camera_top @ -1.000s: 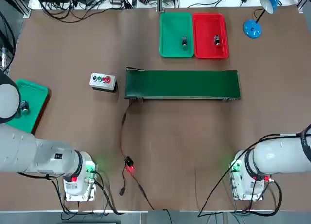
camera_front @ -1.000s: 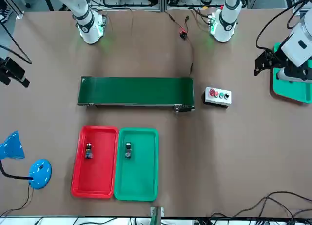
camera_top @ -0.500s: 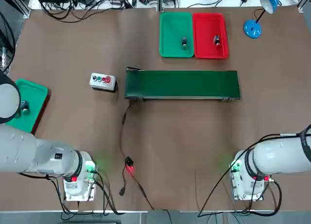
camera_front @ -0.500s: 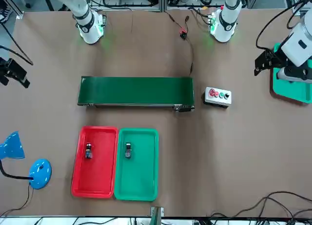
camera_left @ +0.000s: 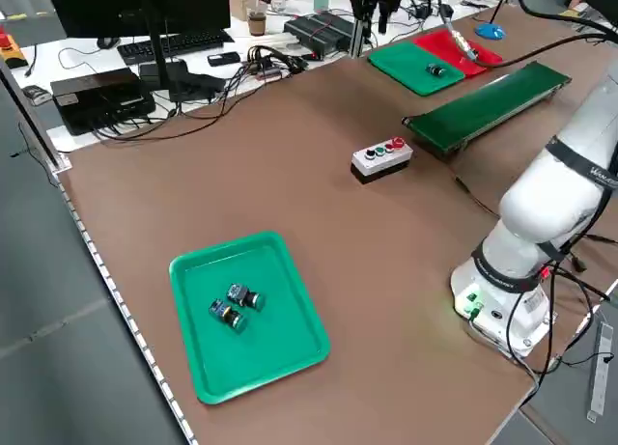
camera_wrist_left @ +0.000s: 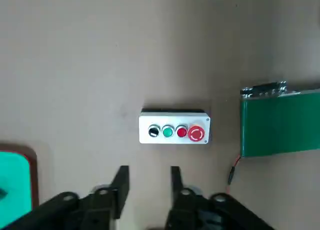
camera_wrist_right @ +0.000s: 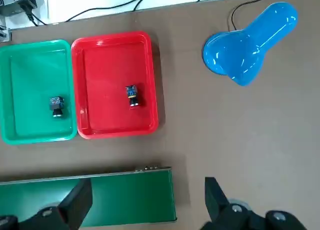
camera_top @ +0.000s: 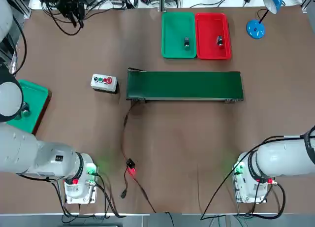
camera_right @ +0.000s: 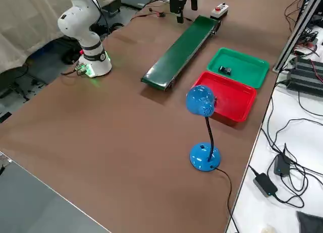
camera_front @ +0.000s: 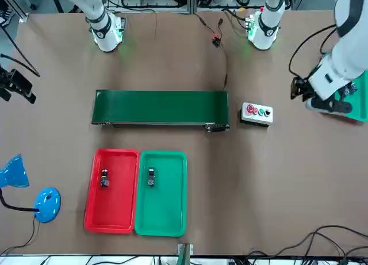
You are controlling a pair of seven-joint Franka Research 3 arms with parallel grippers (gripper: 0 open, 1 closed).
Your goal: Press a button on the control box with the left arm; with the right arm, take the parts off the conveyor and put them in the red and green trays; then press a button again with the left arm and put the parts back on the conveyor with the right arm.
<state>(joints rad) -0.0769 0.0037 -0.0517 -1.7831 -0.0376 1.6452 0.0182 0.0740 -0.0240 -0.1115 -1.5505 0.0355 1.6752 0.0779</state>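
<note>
Looking at the left gripper (camera_wrist_left: 147, 182) first, we are seeing its fingers (camera_wrist_left: 121, 179) parted a narrow way with nothing between them, hanging above bare table near the control box (camera_wrist_left: 174, 127), which is sitting just off the conveyor (camera_top: 184, 85) end. We are watching the right gripper (camera_wrist_right: 147, 200) holding its fingers spread wide and empty, over the conveyor's other end. One part (camera_wrist_right: 131, 95) is lying in the red tray (camera_wrist_right: 116, 85), another part (camera_wrist_right: 57, 105) in the green tray (camera_wrist_right: 36, 90), side by side past the belt beside a blue lamp (camera_wrist_right: 250, 43).
</note>
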